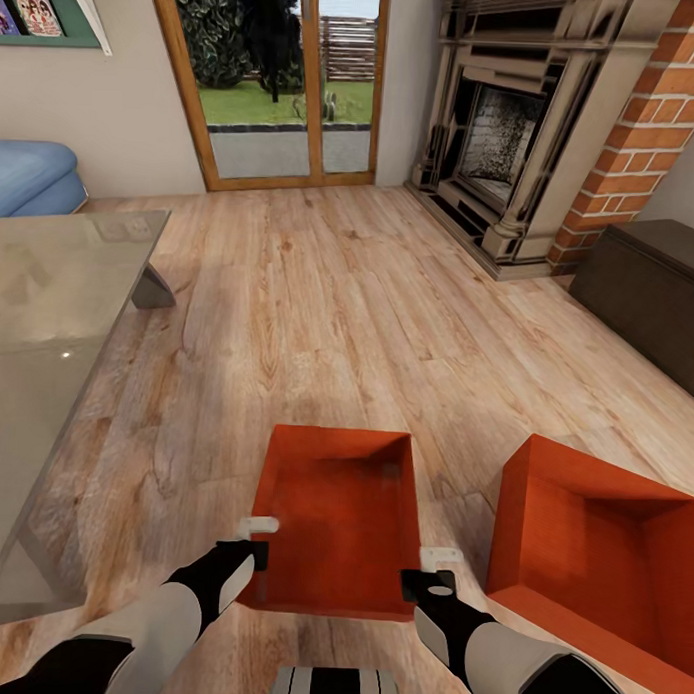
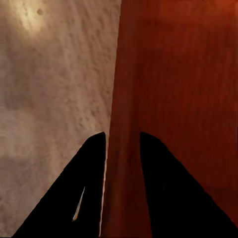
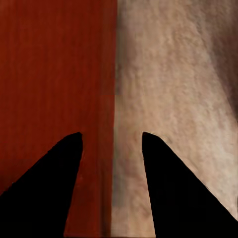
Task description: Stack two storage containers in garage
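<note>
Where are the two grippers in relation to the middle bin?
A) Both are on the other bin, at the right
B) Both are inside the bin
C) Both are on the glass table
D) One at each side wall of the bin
D: in the head view the left gripper and the right gripper stand at opposite side walls of the middle bin; each wrist view shows a wall between the fingers.

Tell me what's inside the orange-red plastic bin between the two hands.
Nothing shows inside the orange-red rectangular plastic bin: just its bare ribbed bottom and walls. The strip behind its near wall is hidden. The left hand and right hand straddle its side walls.
</note>
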You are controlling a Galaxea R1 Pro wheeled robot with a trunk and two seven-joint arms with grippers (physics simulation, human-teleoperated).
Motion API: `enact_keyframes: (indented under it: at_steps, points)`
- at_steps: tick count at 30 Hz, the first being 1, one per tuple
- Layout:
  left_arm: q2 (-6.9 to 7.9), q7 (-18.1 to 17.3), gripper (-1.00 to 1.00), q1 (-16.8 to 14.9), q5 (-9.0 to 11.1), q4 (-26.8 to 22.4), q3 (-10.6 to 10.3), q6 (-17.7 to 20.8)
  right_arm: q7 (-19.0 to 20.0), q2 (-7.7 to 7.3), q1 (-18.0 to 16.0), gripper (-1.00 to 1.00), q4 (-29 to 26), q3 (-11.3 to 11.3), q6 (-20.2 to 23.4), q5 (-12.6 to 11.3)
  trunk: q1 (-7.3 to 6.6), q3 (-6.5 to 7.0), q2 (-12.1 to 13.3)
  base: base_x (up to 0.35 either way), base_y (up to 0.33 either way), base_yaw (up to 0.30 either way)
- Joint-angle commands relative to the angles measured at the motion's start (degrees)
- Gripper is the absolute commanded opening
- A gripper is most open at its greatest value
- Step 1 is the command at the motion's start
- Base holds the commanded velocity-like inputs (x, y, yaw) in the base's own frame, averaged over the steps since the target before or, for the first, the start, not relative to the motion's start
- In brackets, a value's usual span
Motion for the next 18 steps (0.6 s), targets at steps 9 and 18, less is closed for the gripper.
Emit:
enact_keyframes:
  at_steps: [9,18]
  points:
    - [-0.24,1.9,-1.00,0.0,-0.6,-0.1,0.1,0.5,-0.1,0.01,0.0,-1.00,0.1,-0.2,-0.3,-0.9,-0.01,-0.04,0.0,0.000,0.000,0.000]
    - [-0.26,1.9,-1.00,0.0,-0.6,-0.1,0.1,0.4,-0.1,0.00,0.0,-1.00,0.1,-0.2,-0.3,-0.9,-0.01,-0.04,0.0,0.000,0.000,0.000]
